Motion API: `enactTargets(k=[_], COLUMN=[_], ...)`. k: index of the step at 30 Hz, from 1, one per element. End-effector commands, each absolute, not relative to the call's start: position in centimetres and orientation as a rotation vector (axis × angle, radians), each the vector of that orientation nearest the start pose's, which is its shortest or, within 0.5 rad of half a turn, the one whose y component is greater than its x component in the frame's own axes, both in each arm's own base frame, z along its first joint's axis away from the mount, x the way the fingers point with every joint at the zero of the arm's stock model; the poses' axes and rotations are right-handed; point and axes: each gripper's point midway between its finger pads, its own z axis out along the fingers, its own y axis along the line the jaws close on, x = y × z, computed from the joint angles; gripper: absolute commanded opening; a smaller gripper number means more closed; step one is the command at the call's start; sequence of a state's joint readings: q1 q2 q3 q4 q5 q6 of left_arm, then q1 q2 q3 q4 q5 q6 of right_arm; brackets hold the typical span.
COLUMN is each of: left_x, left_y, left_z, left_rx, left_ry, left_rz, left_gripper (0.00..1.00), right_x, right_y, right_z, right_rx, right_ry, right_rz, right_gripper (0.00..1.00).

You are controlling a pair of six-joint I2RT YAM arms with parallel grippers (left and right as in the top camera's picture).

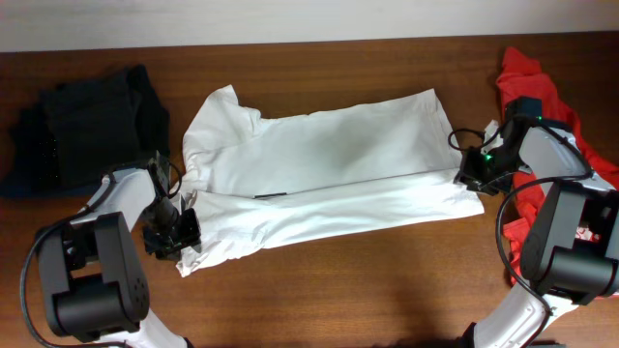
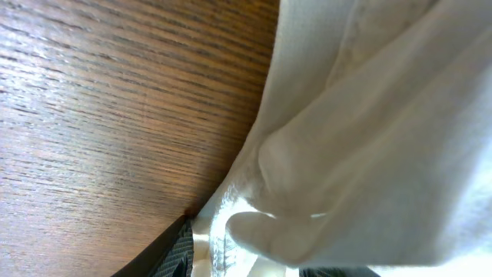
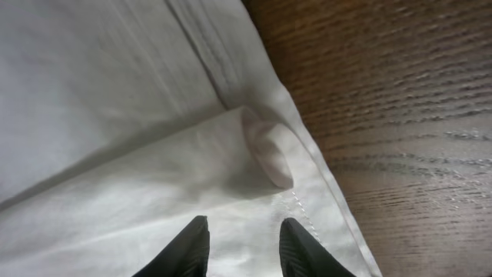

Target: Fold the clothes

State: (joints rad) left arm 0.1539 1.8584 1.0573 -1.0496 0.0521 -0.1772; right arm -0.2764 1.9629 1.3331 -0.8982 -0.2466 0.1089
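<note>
Overhead, the white T-shirt (image 1: 329, 164) lies spread across the table (image 1: 368, 295), with the left gripper (image 1: 174, 232) at its lower-left sleeve and the right gripper (image 1: 476, 172) at its right hem. In the left wrist view, cloth bunches against a dark finger (image 2: 175, 252); whether it is gripped is unclear. In the right wrist view, the fingers (image 3: 192, 246) stand parted over the hem, holding nothing.

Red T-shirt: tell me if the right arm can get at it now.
Probably yes: the red T-shirt lies in the open beside the right gripper, which sits open over the white T-shirt hem.
</note>
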Motion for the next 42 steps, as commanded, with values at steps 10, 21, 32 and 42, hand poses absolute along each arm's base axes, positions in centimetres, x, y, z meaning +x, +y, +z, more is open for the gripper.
enactTargets(k=[10, 21, 32, 42], left_x=[23.8, 23.8, 23.8, 24.1], left_y=[2.6, 2.6, 2.6, 2.7], left_z=[-0.7, -0.7, -0.8, -0.6], left_rx=[-0.581, -0.581, -0.581, -0.578], left_ry=[3.378, 3.378, 3.379, 3.370], left_rz=[-0.105, -0.105, -0.105, -0.105], left_gripper=[0.43, 0.43, 0.43, 0.43], right_x=[36.8, 36.9, 43.5, 38.5], right_y=[-5.7, -5.7, -4.1, -6.8], right_z=[0.3, 0.3, 5.6, 3.5], right_rx=[0.572, 0.573, 0.513, 0.671], right_ry=[3.008, 3.003, 2.746, 2.970], right_rz=[0.381, 0.381, 0.635, 0.323], right_gripper=[0.38, 0.09, 0.30, 0.35])
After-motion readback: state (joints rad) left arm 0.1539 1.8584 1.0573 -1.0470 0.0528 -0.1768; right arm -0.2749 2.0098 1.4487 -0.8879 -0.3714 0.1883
